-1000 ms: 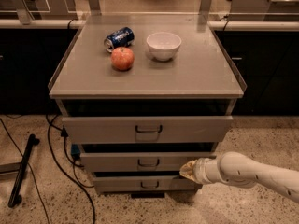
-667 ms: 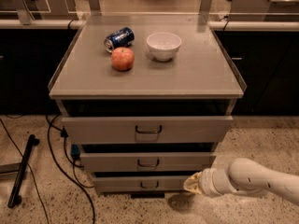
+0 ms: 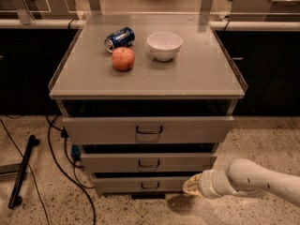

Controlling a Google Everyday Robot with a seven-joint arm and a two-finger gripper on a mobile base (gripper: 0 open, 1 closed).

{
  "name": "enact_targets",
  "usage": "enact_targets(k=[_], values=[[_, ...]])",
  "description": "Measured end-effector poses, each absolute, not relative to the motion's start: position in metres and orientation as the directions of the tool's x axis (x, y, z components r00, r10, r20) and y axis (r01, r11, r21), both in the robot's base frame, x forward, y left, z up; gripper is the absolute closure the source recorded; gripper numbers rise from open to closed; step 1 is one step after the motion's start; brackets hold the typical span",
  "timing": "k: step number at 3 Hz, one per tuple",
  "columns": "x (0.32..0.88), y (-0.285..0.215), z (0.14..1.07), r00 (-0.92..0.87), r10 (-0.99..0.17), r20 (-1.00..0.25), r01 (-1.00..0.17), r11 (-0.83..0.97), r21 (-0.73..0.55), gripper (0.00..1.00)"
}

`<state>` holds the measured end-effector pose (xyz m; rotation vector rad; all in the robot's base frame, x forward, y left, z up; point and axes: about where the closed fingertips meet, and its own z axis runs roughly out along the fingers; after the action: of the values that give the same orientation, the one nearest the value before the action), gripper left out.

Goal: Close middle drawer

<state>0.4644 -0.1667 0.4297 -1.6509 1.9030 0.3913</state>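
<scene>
The middle drawer (image 3: 148,162) is the second of three grey drawers in the cabinet, with a low flat front and a small dark loop handle. Its front sits slightly forward, with a dark gap above it. My gripper (image 3: 191,185) is at the lower right, on the end of a white arm, in front of the right part of the lowest drawer (image 3: 140,184) and below the middle drawer's front. It faces the cabinet.
The top drawer (image 3: 149,129) stands out the furthest. On the cabinet top (image 3: 197,76) lie a blue can (image 3: 119,38), a red apple (image 3: 123,58) and a white bowl (image 3: 164,45). Black cables (image 3: 61,165) and a black bar (image 3: 22,170) lie on the floor at left.
My gripper and arm have moved back, away from the middle drawer's front. The drawers look unchanged.
</scene>
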Motion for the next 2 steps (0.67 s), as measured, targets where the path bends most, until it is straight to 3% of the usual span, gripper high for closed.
enact_targets(k=[2], values=[[0.4643, -0.1667, 0.4296, -0.063, -0.799, -0.598, -0.970, 0.190, -0.152, 0.11]])
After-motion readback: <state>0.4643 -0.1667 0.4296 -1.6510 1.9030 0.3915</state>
